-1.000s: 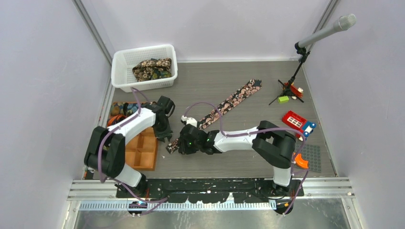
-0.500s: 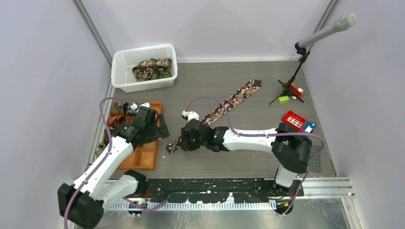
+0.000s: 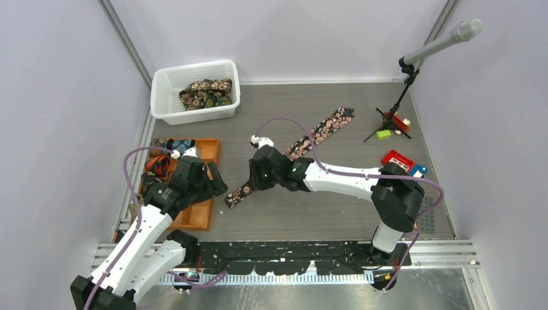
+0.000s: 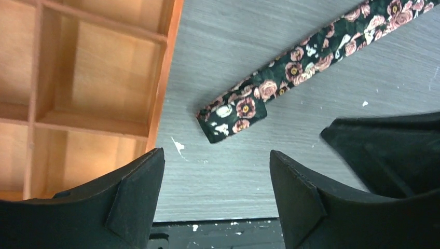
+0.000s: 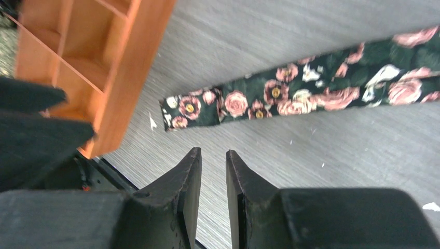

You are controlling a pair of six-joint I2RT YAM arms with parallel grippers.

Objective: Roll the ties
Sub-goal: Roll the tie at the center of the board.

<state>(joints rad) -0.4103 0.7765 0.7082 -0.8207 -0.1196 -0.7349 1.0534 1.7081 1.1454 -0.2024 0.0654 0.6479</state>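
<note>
A black tie with pink-cream flowers (image 3: 323,129) lies flat and diagonal across the table, its narrow end (image 3: 236,197) near the orange tray. The end looks folded over once in the left wrist view (image 4: 233,116). The tie also shows in the right wrist view (image 5: 290,96). My left gripper (image 3: 217,183) (image 4: 215,197) is wide open and empty, over bare table just short of that end. My right gripper (image 3: 252,183) (image 5: 214,153) hovers above the table beside the narrow end, its jaws nearly together with nothing between them. More ties (image 3: 205,93) lie bunched in the basket.
The orange compartment tray (image 3: 197,216) (image 4: 104,78) (image 5: 129,46) sits left of the tie end, with fabric items in its far compartments (image 3: 169,147). A white mesh basket (image 3: 165,97) stands at the back left. A microphone stand (image 3: 400,97), a red toy (image 3: 399,161) and a grey plate (image 3: 423,213) are at the right.
My left gripper has risen, still near the tie end. My right gripper has moved away from the near edge along the tie. The tie has not moved.
</note>
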